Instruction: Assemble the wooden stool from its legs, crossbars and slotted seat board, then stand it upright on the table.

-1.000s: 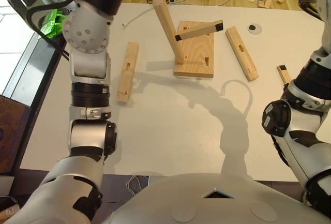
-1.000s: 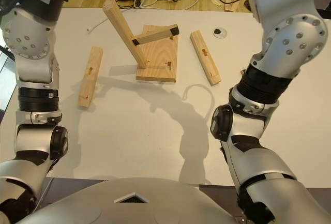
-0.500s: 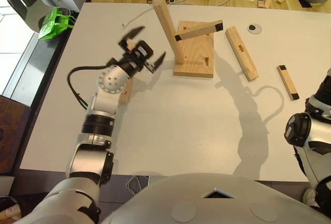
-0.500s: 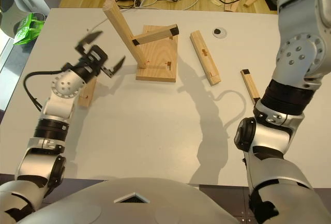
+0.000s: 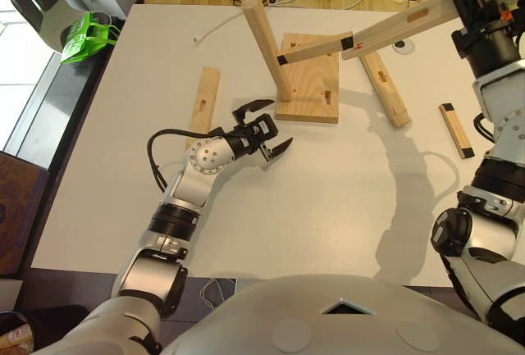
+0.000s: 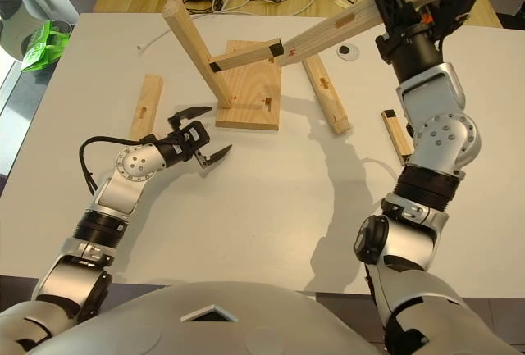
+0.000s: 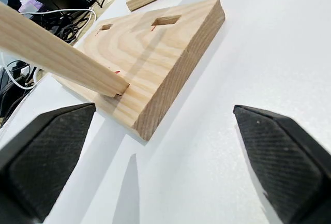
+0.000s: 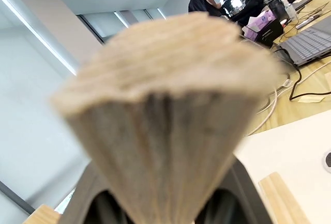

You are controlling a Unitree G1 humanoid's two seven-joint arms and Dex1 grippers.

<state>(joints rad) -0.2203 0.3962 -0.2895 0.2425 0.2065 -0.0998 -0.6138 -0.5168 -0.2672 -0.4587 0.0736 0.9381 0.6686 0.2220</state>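
The slotted seat board (image 5: 312, 97) lies flat on the white table (image 5: 328, 207). One leg (image 5: 264, 39) stands tilted in it, with a black-tipped crossbar (image 5: 316, 48) sticking out sideways. My right gripper (image 6: 414, 11) is shut on a long wooden leg (image 6: 344, 31), held slanted above the table; its low end is close to the crossbar's free tip. The leg's end grain (image 8: 165, 110) shows in the right wrist view. My left gripper (image 5: 262, 129) is open, low over the table by the board's (image 7: 155, 58) near left corner, holding nothing.
A spare leg (image 5: 203, 105) lies left of the board and another leg (image 5: 384, 84) lies right of it. A short black-tipped crossbar (image 5: 456, 129) rests near the right edge. A small white disc with a black spot (image 6: 349, 52) sits behind. Cables clutter the desk beyond the table.
My left arm swung down from above and its open gripper moved toward the board's near corner. My right gripper came into view, bringing the held leg over the board.
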